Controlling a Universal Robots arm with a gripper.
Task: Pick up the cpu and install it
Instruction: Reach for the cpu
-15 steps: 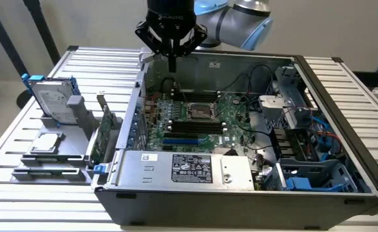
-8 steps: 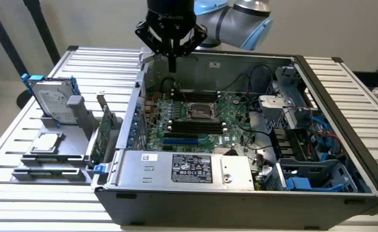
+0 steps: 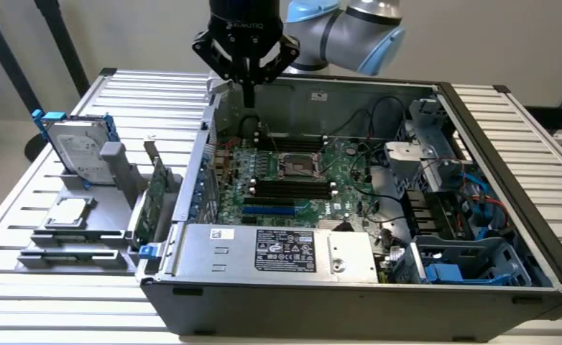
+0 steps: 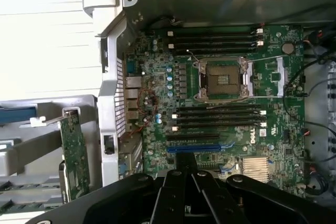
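— Silver power supply (image 3: 272,248) lies nearest, across the front of the open computer case (image 3: 358,305). What is recorded behind it?

— Green motherboard (image 3: 291,172), flat on the case floor. The dark socket frame (image 3: 298,167) sits at its middle, with black memory slots just beside it.

— Location of the cpu?

— Outside the case, on the exterior view's left. The cpu (image 3: 67,210) lies flat, metal top up, on a grey holder (image 3: 80,233) on the slatted table (image 3: 31,287). Beyond it a hard drive (image 3: 77,151) with blue rails stands upright. A green expansion card (image 3: 146,205) stands on edge between the holder and the case wall.

— Pose of the arm?

— The gripper (image 3: 249,99) hangs above the motherboard, pointing straight down at the slots beside the socket frame. Its two black fingers are pressed together with nothing between them. It is well apart from the cpu. The arm's silver and pale-blue joints (image 3: 358,29) bend away toward the exterior view's right.

— Anything obscured?

— The arm is cut off by the upper edge of the exterior view. In the wrist view the gripper's black linkage covers the nearest strip of the motherboard. The contacts inside the socket frame cannot be made out, and the power supply's label is unreadable. Cables cross the bays on the exterior view's right and hide what lies beneath them.
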